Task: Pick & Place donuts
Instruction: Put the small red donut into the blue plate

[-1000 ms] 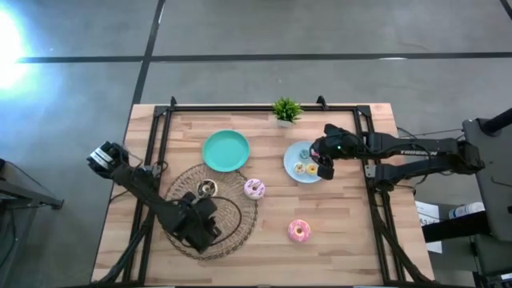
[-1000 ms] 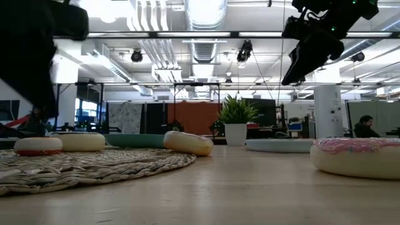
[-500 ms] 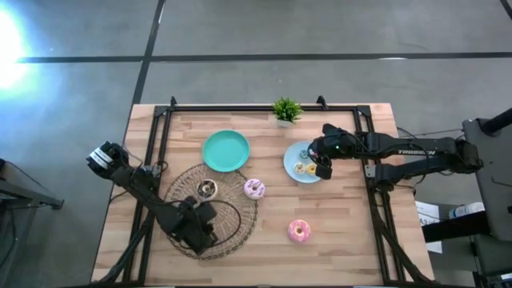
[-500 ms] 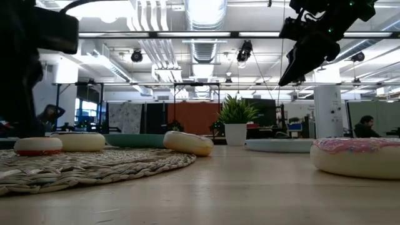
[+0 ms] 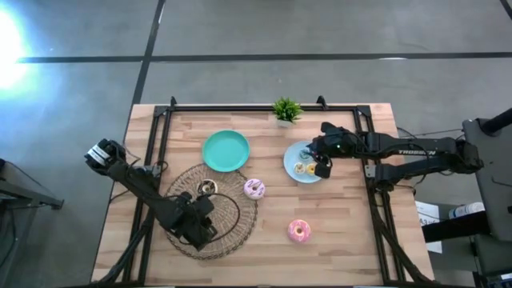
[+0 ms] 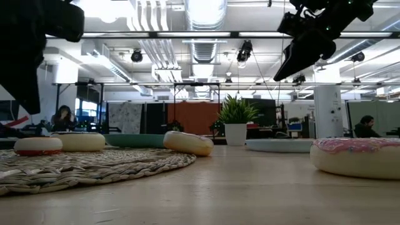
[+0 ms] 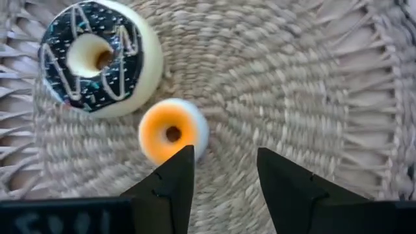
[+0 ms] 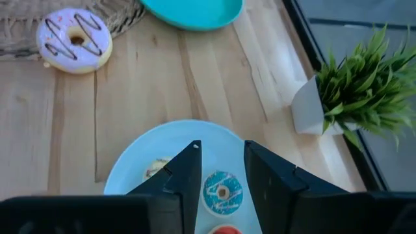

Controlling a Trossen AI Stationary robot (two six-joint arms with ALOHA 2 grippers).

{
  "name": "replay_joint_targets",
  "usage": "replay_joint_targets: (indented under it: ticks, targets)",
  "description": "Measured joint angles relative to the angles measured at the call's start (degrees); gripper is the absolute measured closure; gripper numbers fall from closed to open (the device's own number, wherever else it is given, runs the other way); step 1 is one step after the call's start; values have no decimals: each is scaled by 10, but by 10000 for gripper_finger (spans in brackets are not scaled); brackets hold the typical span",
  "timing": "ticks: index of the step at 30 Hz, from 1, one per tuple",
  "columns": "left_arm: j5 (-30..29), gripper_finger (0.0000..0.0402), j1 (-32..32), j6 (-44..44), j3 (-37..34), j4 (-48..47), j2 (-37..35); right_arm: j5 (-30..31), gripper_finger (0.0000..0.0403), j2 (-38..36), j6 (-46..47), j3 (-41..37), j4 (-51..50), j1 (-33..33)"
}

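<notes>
while the left gripper [image 7: 221, 179] hangs over the woven mat [image 5: 232, 216], its jaws stand apart with nothing between them, and a tiny orange donut [image 7: 170, 132] lies on the weave just ahead of its fingertips. beside that one, also on the mat, sits the dark brown donut [image 7: 97, 57] with white icing lines. the right gripper [image 8: 221, 172] is held above the light-blue plate [image 8: 140, 162], jaws parted and grasping nothing; between its fingers the wrist view shows a tiny blue-topped donut [image 8: 221, 192] on the plate, a pale one [image 8: 155, 168] partly hidden to one side and a red one [image 8: 225, 229] at the frame edge. the pale sprinkled donut [image 5: 254, 188] rests on the wood at the mat's rim, between the mat and the plate. the bright pink donut [image 5: 299, 230] lies alone on the table, nearer the front edge. a teal plate [image 5: 226, 150] sits beside the mat, and a small potted plant [image 5: 286, 110] stands at the back edge.
</notes>
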Motion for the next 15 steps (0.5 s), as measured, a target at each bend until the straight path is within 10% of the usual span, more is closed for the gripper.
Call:
replay_joint_targets:
  ticks: [15]
  targets:
    - [0, 260, 14, 37, -64, 55, -4, 0, 301, 0, 33, -8, 10, 0]
